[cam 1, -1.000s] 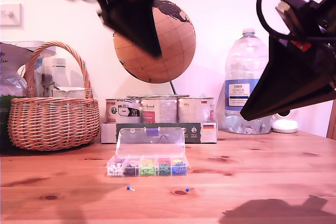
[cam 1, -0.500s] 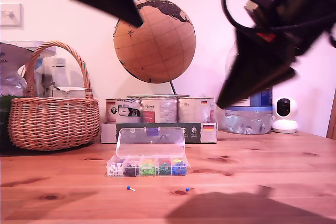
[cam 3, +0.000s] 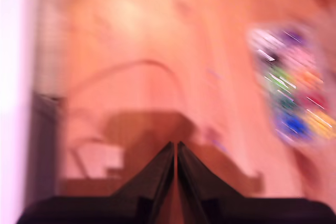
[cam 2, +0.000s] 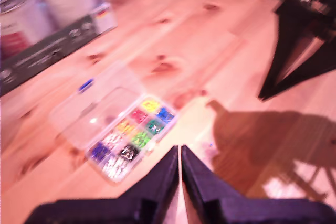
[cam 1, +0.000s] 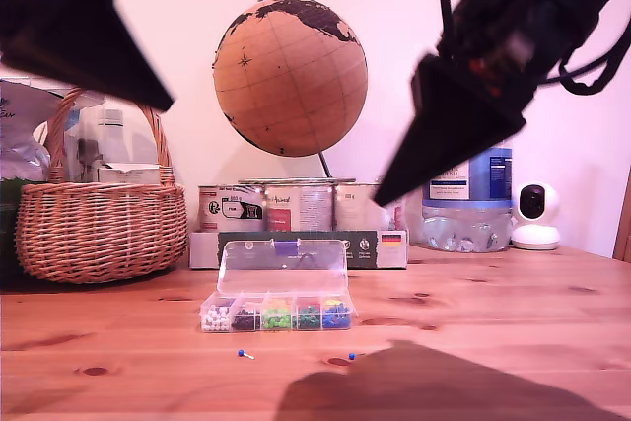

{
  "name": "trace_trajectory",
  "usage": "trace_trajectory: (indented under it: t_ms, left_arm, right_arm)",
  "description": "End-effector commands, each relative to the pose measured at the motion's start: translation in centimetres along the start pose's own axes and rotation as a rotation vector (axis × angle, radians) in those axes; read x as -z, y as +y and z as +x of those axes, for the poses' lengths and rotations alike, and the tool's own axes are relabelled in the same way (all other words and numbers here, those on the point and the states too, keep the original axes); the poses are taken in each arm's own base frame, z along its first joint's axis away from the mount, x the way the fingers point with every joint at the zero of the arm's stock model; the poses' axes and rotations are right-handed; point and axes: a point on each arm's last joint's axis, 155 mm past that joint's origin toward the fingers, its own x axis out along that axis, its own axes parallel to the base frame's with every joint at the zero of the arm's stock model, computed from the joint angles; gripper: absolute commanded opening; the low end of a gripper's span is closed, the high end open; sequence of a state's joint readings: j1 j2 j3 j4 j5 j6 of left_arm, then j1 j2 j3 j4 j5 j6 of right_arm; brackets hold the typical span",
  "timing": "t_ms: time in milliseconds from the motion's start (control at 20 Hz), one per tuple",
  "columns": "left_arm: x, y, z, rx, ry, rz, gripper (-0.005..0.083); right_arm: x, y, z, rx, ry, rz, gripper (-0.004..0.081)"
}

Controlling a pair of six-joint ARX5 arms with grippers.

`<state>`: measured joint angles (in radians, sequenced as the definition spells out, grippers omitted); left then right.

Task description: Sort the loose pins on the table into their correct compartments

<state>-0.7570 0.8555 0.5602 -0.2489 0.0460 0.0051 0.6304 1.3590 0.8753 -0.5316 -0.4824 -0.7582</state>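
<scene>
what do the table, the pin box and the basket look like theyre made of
The table looks like pine with a smooth, slightly glossy finish: orange-brown grain and dark knots show. The pin box appears to be clear plastic, since the coloured pins show through its walls and the raised lid is see-through. The basket looks like woven wicker: tan strands in rows, with a looped handle.

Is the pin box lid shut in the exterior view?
No. The clear lid stands raised behind the compartments, leaving the coloured pin heaps uncovered.
</scene>
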Motion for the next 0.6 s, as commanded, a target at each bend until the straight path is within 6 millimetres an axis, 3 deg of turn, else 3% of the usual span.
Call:
trace_trajectory:
  t_ms: [0, 300, 550]
  left_arm:
    - [-0.1, 0.1, -0.2, -0.005, -0.022, -0.006, -0.0022]
    - [-0.7, 1.1, -0.8, -0.059, -0.073, -0.043, -0.0022]
    - [1.6, 1.3, -0.1, -0.069, -0.074, -0.043, -0.0022]
  right_arm:
    - [-0.7, -0.2, 0.1, 0.000, -0.018, -0.015, -0.0011]
    - [1.1, -0.7, 1.0, 0.009, 0.124, -0.062, -0.0010]
    - [0.7, -2.2, 1.6, 0.026, 0.220, -0.264, 0.0047]
